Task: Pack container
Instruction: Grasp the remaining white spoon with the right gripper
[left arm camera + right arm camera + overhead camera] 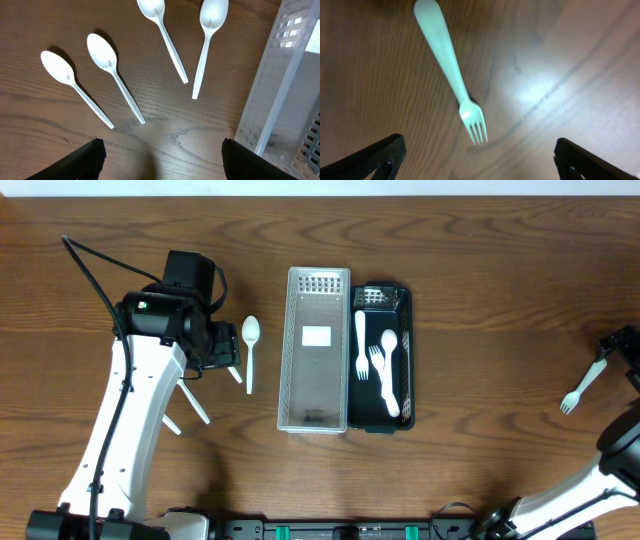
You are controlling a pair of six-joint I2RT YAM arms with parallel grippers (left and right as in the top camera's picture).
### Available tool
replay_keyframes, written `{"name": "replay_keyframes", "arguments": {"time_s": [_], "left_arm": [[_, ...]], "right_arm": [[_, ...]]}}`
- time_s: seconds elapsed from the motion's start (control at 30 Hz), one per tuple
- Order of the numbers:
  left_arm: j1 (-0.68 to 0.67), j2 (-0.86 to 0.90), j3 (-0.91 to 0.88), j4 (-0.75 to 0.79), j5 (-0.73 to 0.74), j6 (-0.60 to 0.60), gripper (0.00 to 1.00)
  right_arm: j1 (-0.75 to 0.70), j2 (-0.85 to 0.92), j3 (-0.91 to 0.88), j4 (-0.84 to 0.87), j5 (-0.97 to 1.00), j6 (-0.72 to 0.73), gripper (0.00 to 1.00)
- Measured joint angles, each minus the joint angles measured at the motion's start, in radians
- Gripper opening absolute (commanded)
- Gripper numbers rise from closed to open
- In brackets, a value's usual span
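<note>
Right wrist view: hovering with right gripper (480, 162) spread above a white fork (452, 70).
Holding left gripper (162, 162) spread too, just short of four spoons (107, 60) on the tabletop (50, 125).

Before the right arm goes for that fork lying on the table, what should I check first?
1. Right pincer open: ok.
2. Fork lying free on the table, centred ahead of the fingers: ok.
3. Pincer low enough to close on the fork: not yet.
4. Black tray has room beside the cutlery in it: ok.
5. Left pincer open, empty, above the spoons: ok.
</note>
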State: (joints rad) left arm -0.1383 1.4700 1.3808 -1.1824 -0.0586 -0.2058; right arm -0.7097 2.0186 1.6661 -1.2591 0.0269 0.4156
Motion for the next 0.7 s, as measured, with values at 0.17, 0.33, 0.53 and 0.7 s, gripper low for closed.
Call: {"name": "replay_keyframes", "arguments": {"time_s": [0.17, 0.33, 0.53, 0.7], "left_arm": [[0.0, 0.0, 0.0, 0.0, 0.0, 0.0, 0.77], [0.0, 0.0, 0.0, 0.0, 0.0, 0.0, 0.77], [0.0, 0.0, 0.0, 0.0, 0.0, 0.0, 0.77], [0.0, 0.0, 0.0, 0.0, 0.0, 0.0, 0.77]], "right_arm": [[0.0, 0.045, -0.005, 0.046, -0.007, -0.024, 0.97], [0.003, 0.047, -0.047, 0.127, -0.009, -0.059, 0.97], [0.015, 0.047, -0.161, 0.232, -0.011, -0.08, 0.97], [0.024, 0.049, -0.221, 0.285, -0.024, -0.093, 0.95]]}}
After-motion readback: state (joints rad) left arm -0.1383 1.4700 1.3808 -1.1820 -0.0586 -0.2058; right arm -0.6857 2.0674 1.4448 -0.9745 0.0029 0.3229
